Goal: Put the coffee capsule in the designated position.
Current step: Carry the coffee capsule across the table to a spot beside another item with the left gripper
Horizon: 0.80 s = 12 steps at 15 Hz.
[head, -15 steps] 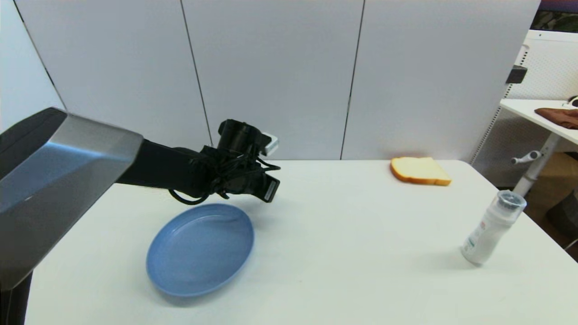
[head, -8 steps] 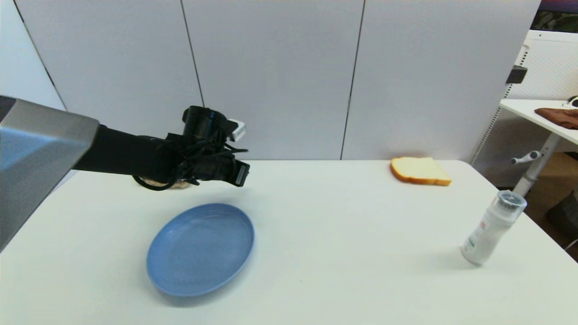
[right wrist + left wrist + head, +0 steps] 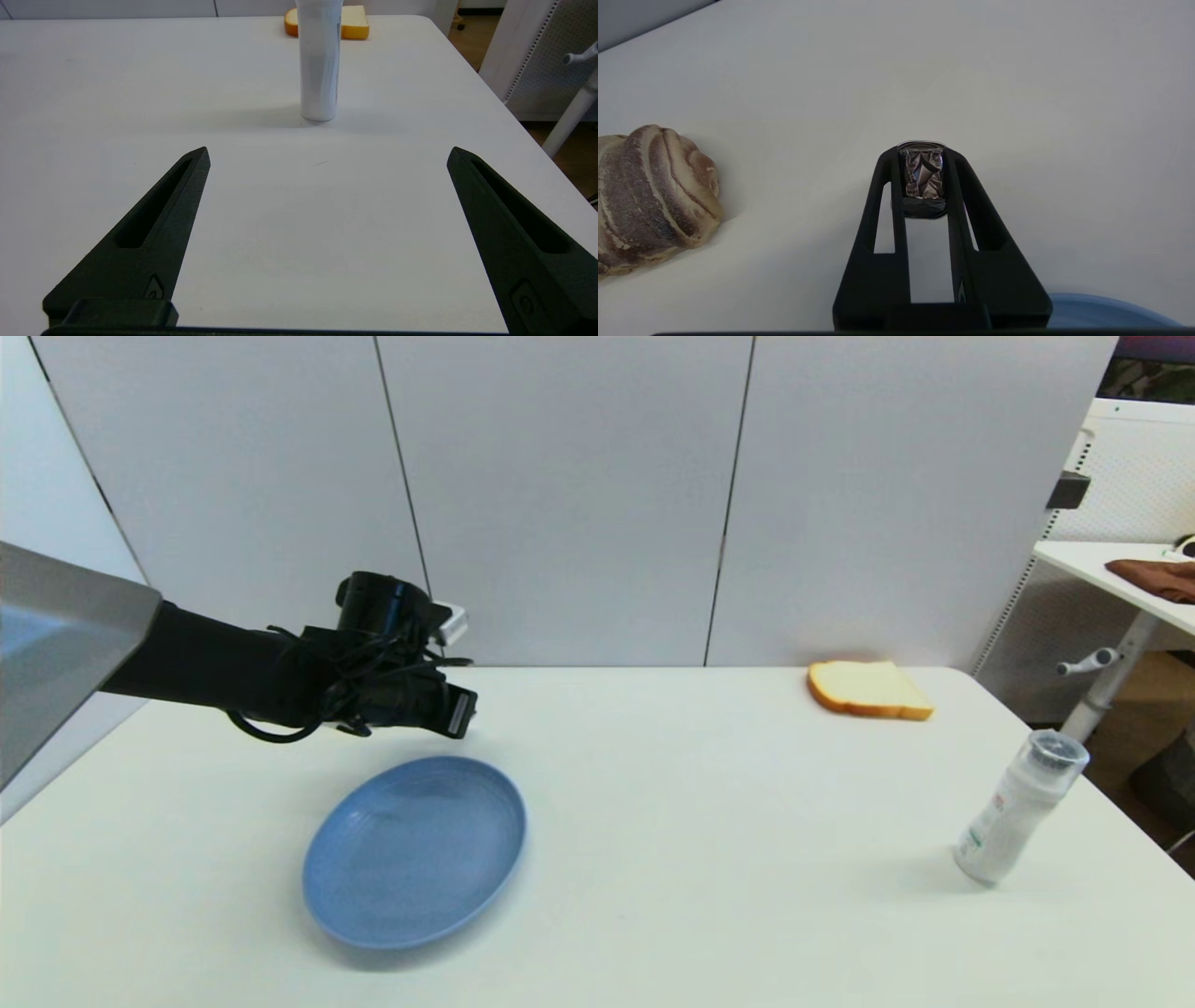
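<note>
So over the last second the left hand (image 3: 923,156) has swung back toward the robot's left, from past the far rim of the blue plate (image 3: 414,849) to a spot over bare table (image 3: 709,821) behind the middle of the plate's far edge. It's clamped on the coffee capsule (image 3: 923,179), which sits pinched between the two fingertips with its crinkled foil face toward the wrist camera (you can't actually make the capsule out from the head view, the wrist blocks it). The plate, the bread slice (image 3: 868,689) and the white bottle (image 3: 1018,810) haven't budged. My read: the capsule is picked and being carried, and since the hand is passing behind the plate rather than over it, the drop spot is probably somewhere out on the left side, maybe near the striped bread roll (image 3: 651,198) that the left wrist view shows sitting a bit apart from the fingers. That's a guess, nothing marks a target. The right hand (image 3: 327,154) is parked low over the table with its fingers spread wide and nothing between them, facing the bottle. As for writing, the bottle has a label with a greenish patch but I can't read a word of it, and no brand shows anywhere else.
</note>
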Motion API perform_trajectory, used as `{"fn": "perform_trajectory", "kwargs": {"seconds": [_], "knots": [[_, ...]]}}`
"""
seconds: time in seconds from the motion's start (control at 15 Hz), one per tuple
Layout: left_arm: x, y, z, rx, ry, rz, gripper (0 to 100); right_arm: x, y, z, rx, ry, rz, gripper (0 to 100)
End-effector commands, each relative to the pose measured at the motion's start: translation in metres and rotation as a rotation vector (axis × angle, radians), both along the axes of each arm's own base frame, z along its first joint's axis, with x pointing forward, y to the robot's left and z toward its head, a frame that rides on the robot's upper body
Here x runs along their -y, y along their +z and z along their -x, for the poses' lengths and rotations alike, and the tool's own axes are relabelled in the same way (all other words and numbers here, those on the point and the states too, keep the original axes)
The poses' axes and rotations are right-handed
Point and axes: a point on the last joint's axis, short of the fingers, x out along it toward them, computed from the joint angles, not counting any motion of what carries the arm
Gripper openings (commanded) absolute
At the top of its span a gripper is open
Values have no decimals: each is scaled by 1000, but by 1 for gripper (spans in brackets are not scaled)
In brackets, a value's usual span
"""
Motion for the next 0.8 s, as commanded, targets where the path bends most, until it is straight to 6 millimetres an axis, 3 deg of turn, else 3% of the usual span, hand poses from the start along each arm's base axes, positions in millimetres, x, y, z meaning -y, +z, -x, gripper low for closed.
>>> {"fn": "perform_trajectory", "kwargs": {"seconds": [0.07, 0.4, 0.47, 0.8], "knots": [[-2, -6, 0, -15, 3, -6, 0, 0, 0, 0, -1, 1, 0, 100], [-1, -11, -3, -24, 3, -9, 0, 0, 0, 0, -1, 1, 0, 100], [-1, -12, -4, -27, 2, -9, 100, 0, 0, 0, -1, 1, 0, 100], [-1, -7, -2, -11, 3, -3, 100, 0, 0, 0, -1, 1, 0, 100]]}}
